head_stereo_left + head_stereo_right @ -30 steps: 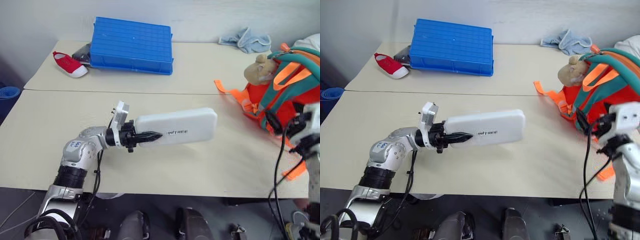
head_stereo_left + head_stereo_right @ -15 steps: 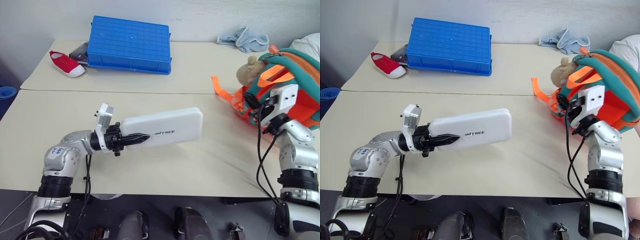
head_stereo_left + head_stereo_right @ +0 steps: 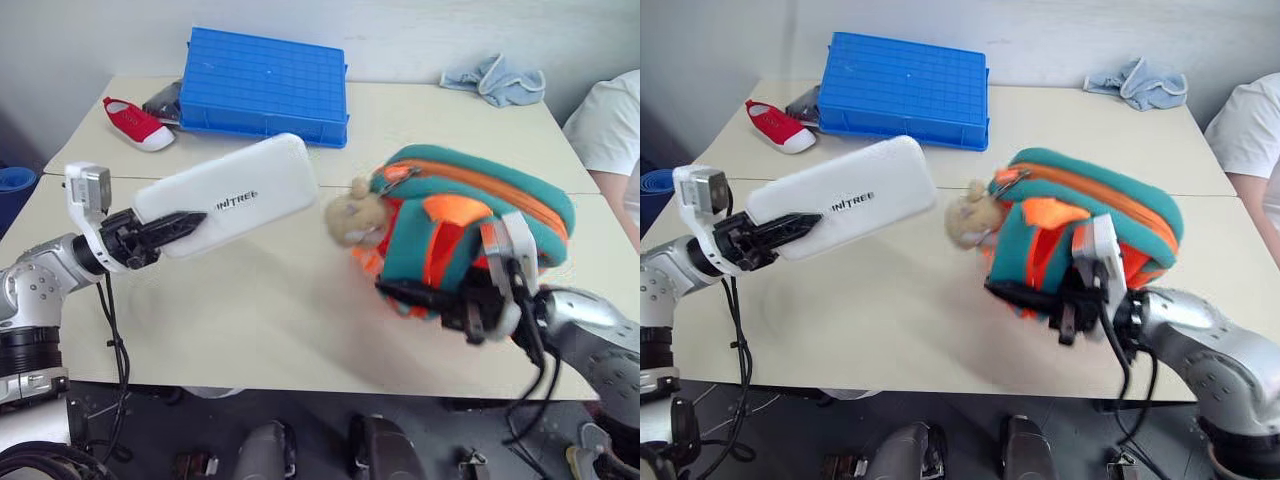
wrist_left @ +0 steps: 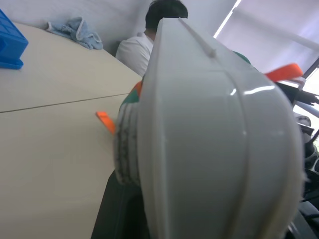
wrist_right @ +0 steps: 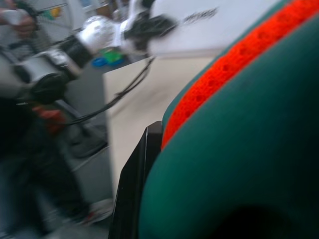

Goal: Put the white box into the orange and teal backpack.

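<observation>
The white box [image 3: 240, 190] is long and flat with dark lettering, held off the table and tilted up to the right. My left gripper [image 3: 175, 222] is shut on its near end; in the left wrist view the box [image 4: 214, 139] looms close. The orange and teal backpack [image 3: 470, 210] lies on its side at the table's front right, with the tan plush toy [image 3: 350, 215] facing the box. My right gripper [image 3: 425, 297] is shut on the backpack's lower front edge. In the right wrist view one black finger [image 5: 132, 189] lies against the backpack's fabric [image 5: 249, 124].
A blue ribbed crate [image 3: 265, 85] stands at the back left, with a red shoe [image 3: 135, 123] beside it. A light blue cloth [image 3: 497, 78] lies at the back right. A person in a white shirt [image 3: 605, 130] is at the table's right edge.
My right gripper has closed on the backpack and pulled it left and nearer, from the table's right edge toward the middle. My left arm has swung the box left and upward.
</observation>
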